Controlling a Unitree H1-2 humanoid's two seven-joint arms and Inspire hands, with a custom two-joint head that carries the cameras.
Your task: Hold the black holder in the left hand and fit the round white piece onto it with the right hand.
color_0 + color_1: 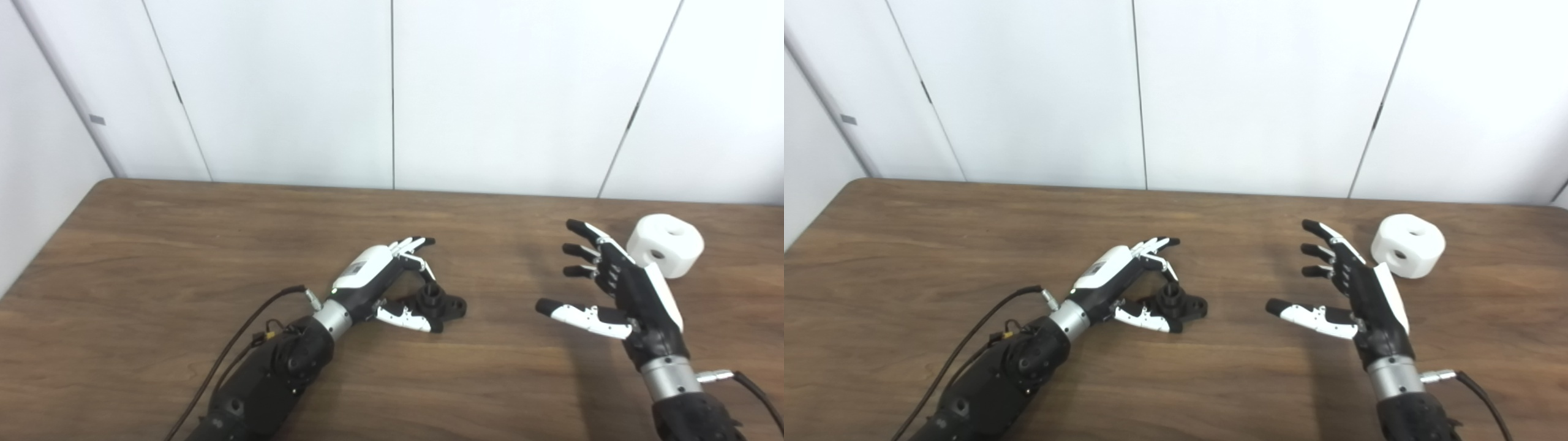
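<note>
The black holder (440, 303) lies on the wooden desk (184, 245) near its middle. The left hand (383, 278) is cupped around it, thumb at its near side and fingers (411, 246) arched above it, thumb and index fingertip closed on it. Well right of the holder, the right hand (618, 288) hovers with fingers wide, holding nothing. Just beyond that hand, the round white piece (666, 245) rests on the desk.
</note>
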